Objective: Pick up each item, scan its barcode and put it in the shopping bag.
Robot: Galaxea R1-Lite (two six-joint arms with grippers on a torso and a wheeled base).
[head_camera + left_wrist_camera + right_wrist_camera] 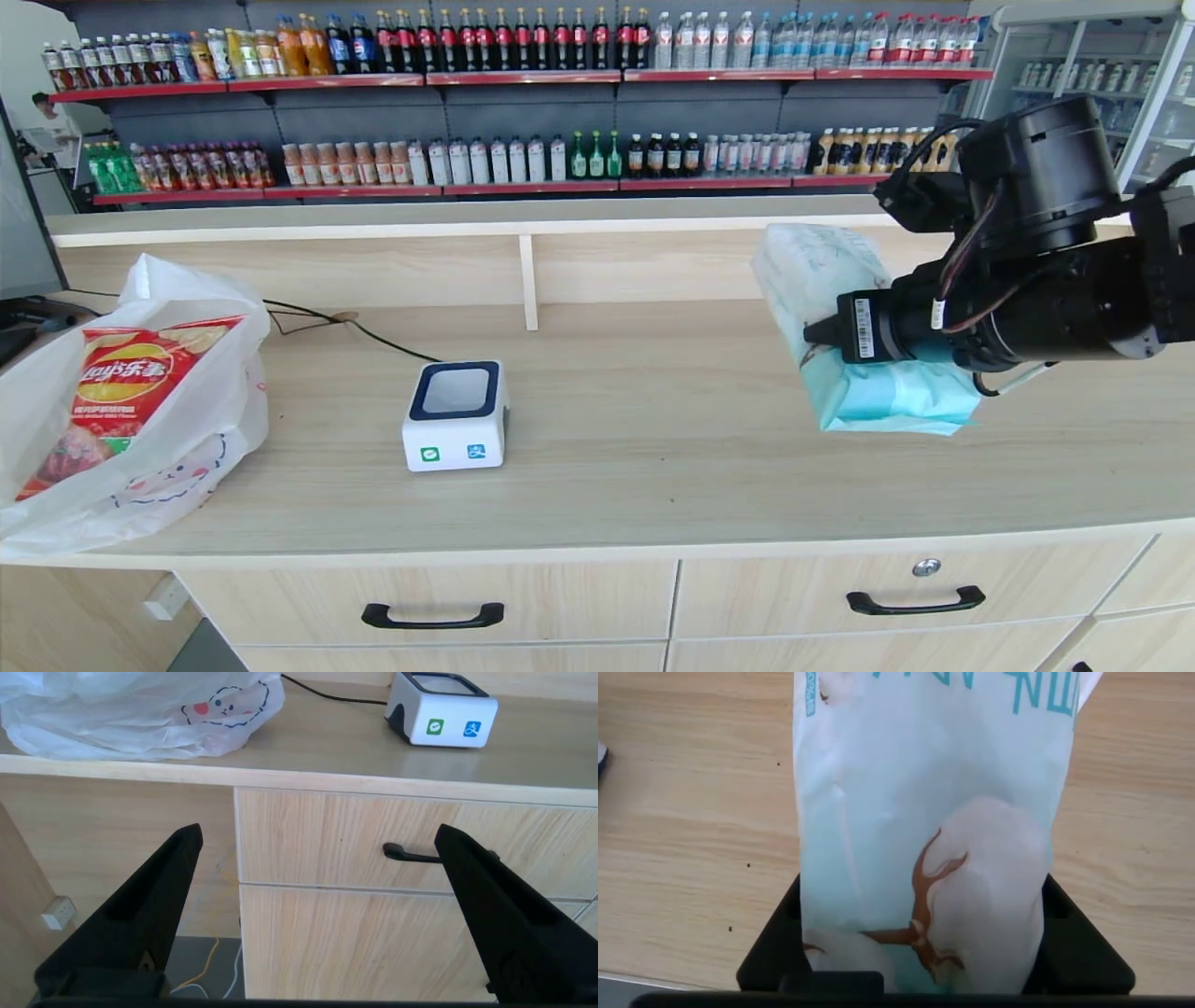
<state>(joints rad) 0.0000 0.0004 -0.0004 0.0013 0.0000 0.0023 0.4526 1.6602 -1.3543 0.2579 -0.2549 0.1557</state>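
A pale teal soft package is held above the right part of the wooden counter. My right gripper is shut on the package, whose lower end sits between the black fingers. A white barcode scanner with a dark top window sits mid-counter, left of the package. The white plastic shopping bag lies at the counter's left end with a red chip bag inside. My left gripper hangs open in front of the counter's edge, facing the drawer fronts, with the bag and scanner beyond it.
A black cable runs from the scanner toward the back left. A raised wooden ledge borders the counter's rear. Drawers with black handles sit under the counter. Shelves of bottles stand far behind.
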